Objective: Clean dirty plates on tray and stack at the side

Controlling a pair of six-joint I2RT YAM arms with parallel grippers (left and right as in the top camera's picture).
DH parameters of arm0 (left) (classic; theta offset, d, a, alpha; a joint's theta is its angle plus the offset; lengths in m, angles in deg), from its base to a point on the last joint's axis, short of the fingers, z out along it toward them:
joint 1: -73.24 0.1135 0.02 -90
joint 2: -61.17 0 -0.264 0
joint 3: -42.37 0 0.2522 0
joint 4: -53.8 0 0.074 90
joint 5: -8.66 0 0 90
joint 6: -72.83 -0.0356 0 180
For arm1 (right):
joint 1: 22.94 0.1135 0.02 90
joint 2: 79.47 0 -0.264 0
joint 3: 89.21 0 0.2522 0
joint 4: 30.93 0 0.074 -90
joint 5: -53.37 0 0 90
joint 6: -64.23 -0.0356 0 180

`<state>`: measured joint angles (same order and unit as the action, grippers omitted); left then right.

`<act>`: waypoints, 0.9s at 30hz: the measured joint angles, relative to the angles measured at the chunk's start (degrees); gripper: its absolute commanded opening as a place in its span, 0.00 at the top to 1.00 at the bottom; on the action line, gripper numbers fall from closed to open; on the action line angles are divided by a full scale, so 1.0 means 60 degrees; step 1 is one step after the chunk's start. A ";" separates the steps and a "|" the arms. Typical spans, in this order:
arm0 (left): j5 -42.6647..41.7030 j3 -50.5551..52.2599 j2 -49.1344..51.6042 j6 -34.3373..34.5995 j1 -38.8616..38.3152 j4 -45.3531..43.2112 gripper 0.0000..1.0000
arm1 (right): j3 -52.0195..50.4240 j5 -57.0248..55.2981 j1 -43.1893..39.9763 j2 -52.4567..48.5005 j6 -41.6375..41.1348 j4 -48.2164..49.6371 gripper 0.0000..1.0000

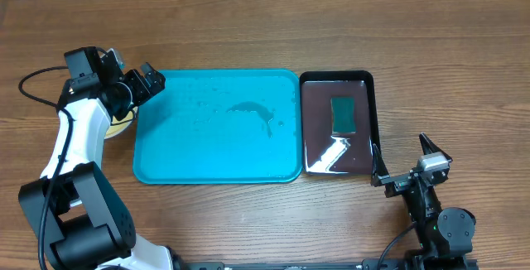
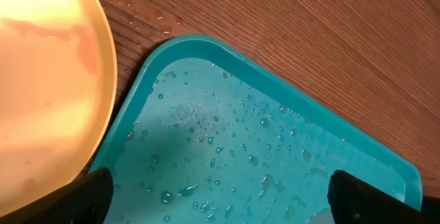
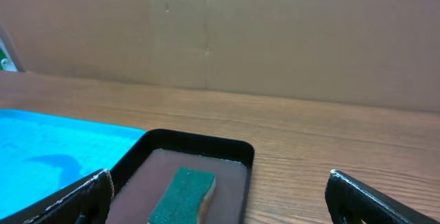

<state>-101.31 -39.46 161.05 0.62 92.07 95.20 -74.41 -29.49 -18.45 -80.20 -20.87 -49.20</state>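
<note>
The turquoise tray (image 1: pixel 217 164) lies mid-table, wet with droplets and holding no plates; its corner shows in the left wrist view (image 2: pixel 206 114) and its edge in the right wrist view (image 3: pixel 41 141). A pale yellow plate (image 1: pixel 118 127) lies on the table just left of the tray, mostly hidden under my left arm; it fills the left of the left wrist view (image 2: pixel 41 80), with faint reddish smears. The white and mint plates are not visible. My left gripper (image 1: pixel 147 79) is open and empty over the tray's far left corner. My right gripper (image 1: pixel 406 158) is open and empty at the near right.
A glossy black tray (image 1: pixel 368 96) sits right of the turquoise tray, with brownish water and a green sponge (image 1: pixel 343 114) in it; the sponge also shows in the right wrist view (image 3: pixel 182 195). A cardboard wall stands behind the table. A black cable (image 1: pixel 29 84) loops at the left.
</note>
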 measured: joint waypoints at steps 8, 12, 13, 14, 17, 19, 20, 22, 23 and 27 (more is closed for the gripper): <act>0.0000 0.0000 0.0000 0.0000 0.0000 -0.0004 0.00 | 0.0000 -0.0550 -0.0004 0.0000 -0.0499 -0.0044 0.00; 0.0000 0.0000 0.0000 0.0000 0.0000 -0.0004 0.00 | 0.0000 -0.0601 -0.0004 0.0000 -0.0572 -0.0040 0.00; 0.0000 0.0000 0.0000 0.0000 0.0000 0.0000 0.00 | 0.0000 -0.0605 -0.0004 0.0000 -0.0576 -0.0044 0.00; 0.0000 0.0000 0.0000 0.0000 0.0000 0.0000 0.00 | 0.0000 -0.0612 0.0000 0.0000 -0.0572 -0.0040 0.00; 0.0000 0.0000 0.0000 0.0000 0.0000 -0.0004 0.00 | 0.0000 -0.0619 0.0000 0.0000 -0.0576 -0.0044 0.00; 0.0000 0.0000 0.0000 0.0000 0.0000 0.0000 0.00 | 0.0000 -0.0623 0.0000 0.0000 -0.0576 -0.0040 0.00; 0.0000 0.0000 0.0000 0.0000 0.0000 0.0000 0.00 | 0.0000 -0.0623 -0.0004 0.0000 -0.0576 -0.0040 0.00; 0.0000 0.0000 0.0000 0.0000 0.0000 -0.0004 0.00 | 0.0000 -0.0623 -0.0004 0.0000 -0.0576 -0.0044 0.00; 0.0000 0.0000 0.0000 0.0000 0.0000 0.0000 0.00 | 0.0000 -0.0627 0.0000 0.0000 -0.0579 -0.0044 0.00; 0.0000 0.0000 0.0000 0.0000 0.0000 0.0000 0.00 | 0.0000 -0.0623 -0.0004 0.0000 -0.0579 -0.0044 0.00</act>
<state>-101.31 -39.46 161.05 0.62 92.07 95.20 -74.41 -33.23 -18.47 -80.20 -24.34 -49.47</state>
